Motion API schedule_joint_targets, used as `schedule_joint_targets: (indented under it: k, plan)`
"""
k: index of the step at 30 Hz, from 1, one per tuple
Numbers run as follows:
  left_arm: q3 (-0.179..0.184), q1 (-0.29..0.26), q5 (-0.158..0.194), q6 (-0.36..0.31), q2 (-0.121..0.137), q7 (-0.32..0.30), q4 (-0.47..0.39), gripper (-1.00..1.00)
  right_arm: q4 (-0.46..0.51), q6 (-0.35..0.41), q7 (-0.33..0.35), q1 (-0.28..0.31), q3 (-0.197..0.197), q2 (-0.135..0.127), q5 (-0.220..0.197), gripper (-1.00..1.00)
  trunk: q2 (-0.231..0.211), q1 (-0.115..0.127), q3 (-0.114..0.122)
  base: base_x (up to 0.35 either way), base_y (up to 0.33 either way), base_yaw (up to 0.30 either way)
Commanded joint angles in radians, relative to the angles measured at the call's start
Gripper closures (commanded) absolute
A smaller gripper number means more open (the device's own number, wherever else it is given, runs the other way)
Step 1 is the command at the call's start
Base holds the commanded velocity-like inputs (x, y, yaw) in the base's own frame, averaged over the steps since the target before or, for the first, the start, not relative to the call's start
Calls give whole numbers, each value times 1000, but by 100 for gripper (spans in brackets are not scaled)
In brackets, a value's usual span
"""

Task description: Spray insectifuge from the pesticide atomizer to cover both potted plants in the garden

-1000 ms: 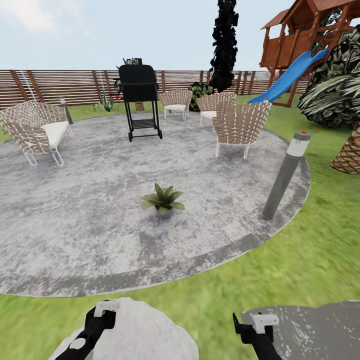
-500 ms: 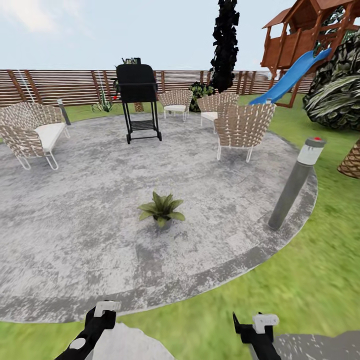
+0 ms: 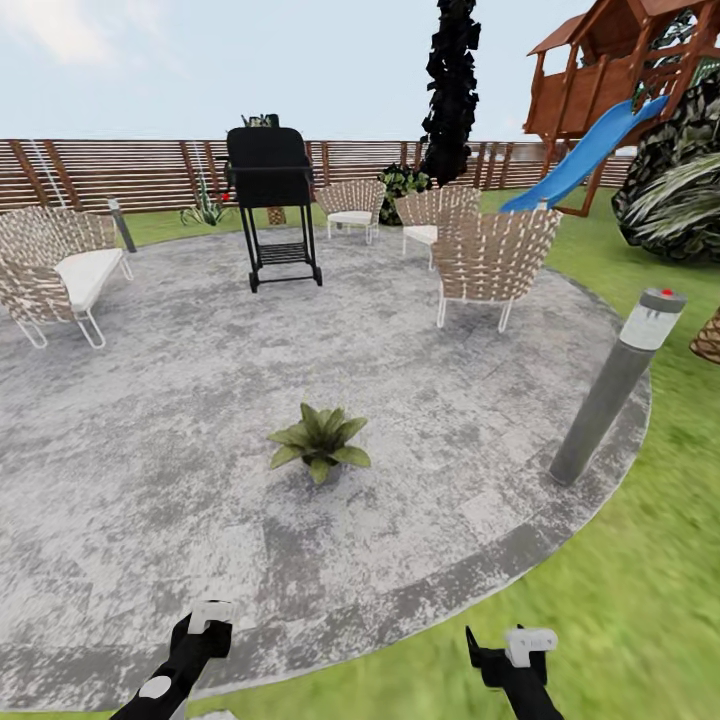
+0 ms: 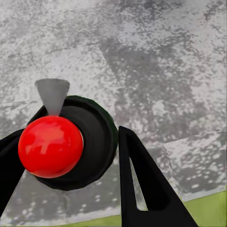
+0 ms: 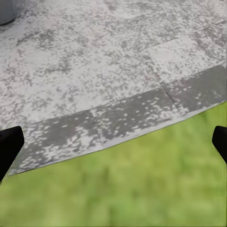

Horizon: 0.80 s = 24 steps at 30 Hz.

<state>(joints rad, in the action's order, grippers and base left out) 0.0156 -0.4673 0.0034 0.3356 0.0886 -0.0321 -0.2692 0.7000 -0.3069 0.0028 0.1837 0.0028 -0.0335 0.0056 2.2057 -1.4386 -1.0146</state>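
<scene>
Potted plant (image 3: 319, 442) green; patio (image 3: 150, 420) mottled grey; fence (image 3: 120, 170) brown slatted; slide (image 3: 585, 155) blue.

left pincer (image 4: 66, 165) gripping pesticide atomizer (image 4: 66, 142), patio (image 4: 156, 56)

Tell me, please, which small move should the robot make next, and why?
Probably roll forward onto the patio toward the potted plant. The left gripper seems to hold a sprayer with a red ball top, but the plant stands well ahead of both arms.
</scene>
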Motion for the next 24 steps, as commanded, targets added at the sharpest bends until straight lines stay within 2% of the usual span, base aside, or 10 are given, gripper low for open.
schedule_joint_targets:
  k: [1,13,24]
  plan:
    - [1,-1,1,3,0,-3,1,100,-1,-3,0,0,0,0,1,-100,0,0,-1,339,0,0]
    - [1,-1,0,3,0,-3,1,100,-1,-3,0,0,0,0,1,-100,0,0,-1,339,-9,0]
    - [1,-1,0,3,0,-3,1,100,-1,-3,0,0,0,0,1,-100,0,0,-1,298,-118,0]
